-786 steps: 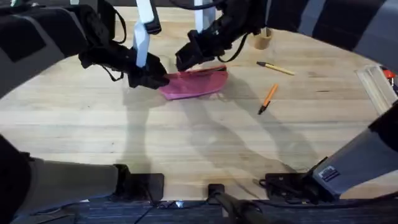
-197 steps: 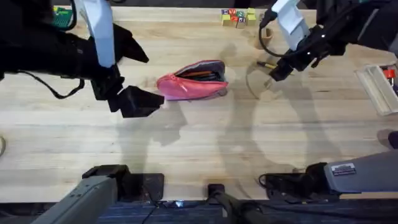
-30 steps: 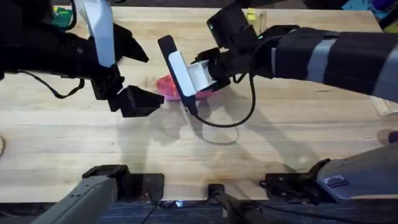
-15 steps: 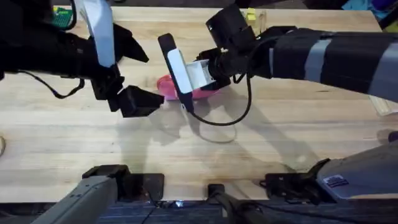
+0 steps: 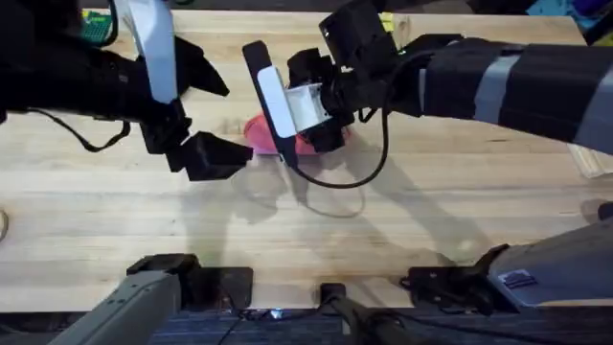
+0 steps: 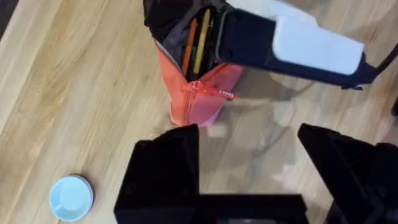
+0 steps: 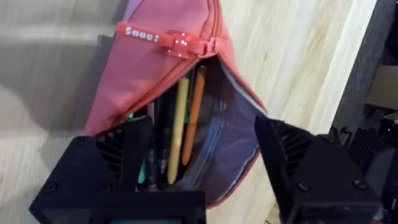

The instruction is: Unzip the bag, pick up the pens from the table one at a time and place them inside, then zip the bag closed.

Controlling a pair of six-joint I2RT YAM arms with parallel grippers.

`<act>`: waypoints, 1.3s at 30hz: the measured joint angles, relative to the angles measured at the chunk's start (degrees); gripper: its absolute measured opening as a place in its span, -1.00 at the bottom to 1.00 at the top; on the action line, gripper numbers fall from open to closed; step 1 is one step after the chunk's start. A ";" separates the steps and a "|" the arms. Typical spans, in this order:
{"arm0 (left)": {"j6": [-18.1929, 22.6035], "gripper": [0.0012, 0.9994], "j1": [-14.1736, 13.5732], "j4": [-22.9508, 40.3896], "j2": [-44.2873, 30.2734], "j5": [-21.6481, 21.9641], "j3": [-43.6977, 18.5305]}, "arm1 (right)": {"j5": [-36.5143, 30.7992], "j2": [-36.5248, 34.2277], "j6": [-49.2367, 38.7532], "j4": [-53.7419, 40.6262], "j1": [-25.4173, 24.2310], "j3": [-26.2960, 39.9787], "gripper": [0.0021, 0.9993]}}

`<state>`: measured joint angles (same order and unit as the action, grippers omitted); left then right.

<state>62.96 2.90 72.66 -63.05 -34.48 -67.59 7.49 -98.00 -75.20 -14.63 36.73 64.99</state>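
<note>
The pink bag (image 7: 161,81) lies on the table (image 5: 402,230) with its zipper open. An orange pen (image 7: 194,118) and a pale yellow pen (image 7: 179,124) lie inside it, also seen as the orange pen (image 6: 188,53) and the yellow pen (image 6: 202,46). The red zipper pull (image 7: 165,38) sits at the closed end of the bag. My right gripper (image 7: 202,168) hovers open over the bag's mouth, one finger on each side; from above, the right gripper (image 5: 321,125) covers most of the bag (image 5: 259,129). My left gripper (image 6: 255,168) is open just short of the bag's (image 6: 193,102) end, holding nothing.
A small round white-and-blue cap (image 6: 71,196) lies on the wood near my left gripper. Coloured blocks (image 5: 96,21) sit at the table's far edge. The right arm (image 5: 498,81) stretches across the far half of the table.
The pens that lay on the table to the right are now in the bag. Over the last second my right gripper shifted slightly farther over the bag's mouth. The left arm stayed still.
</note>
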 joint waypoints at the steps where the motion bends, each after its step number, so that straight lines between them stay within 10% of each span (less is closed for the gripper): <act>1: 0.00 0.99 0.00 0.02 0.00 -0.02 0.00 | 0.00 0.00 0.00 -0.12 0.00 -0.02 0.99; 21: 0.00 0.99 0.91 1.31 1.48 0.02 0.00 | -0.26 13.22 18.28 -1.96 -1.92 -0.52 0.99; 29: 1.11 0.99 8.15 3.68 8.53 -0.07 0.00 | -0.29 19.25 32.23 -2.55 -1.99 -0.55 0.99; 39: 13.53 0.99 17.42 9.68 10.02 -1.49 0.00 | -0.24 23.95 48.10 -6.04 -1.99 -0.57 0.99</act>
<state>76.48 20.32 82.35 -53.03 -35.97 -67.59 7.25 -74.05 -27.09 -20.68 34.74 64.42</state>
